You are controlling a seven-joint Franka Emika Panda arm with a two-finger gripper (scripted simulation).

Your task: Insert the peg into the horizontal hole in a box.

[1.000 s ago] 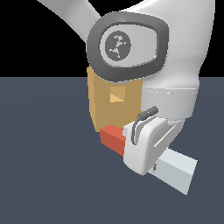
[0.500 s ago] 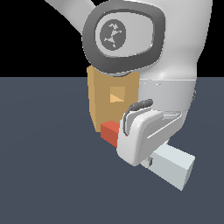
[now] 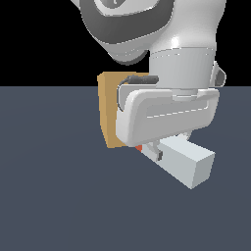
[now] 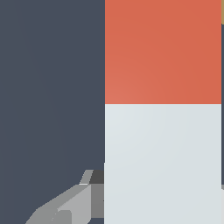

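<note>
Exterior view: gripper point(image 3: 159, 149) clamped on the peg point(image 3: 188, 164), held off the dark floor point(image 3: 54, 196) in front of the box point(image 3: 109, 110); pale end sticks out toward the exterior view's right, only a sliver of red shows beside the box's lower edge. The arm's body hides the hole and most of the box face, so peg-to-hole contact cannot be told. Wrist view: peg point(image 4: 162, 109) fills the picture's right half, red part and pale part both plain, one grey finger point(image 4: 70, 203) against its side; just a thin tan strip of box point(image 4: 222, 13) at the picture's edge.

Dk slate floor point(image 3: 54, 196), blk backdrop point(image 3: 39, 39)
</note>
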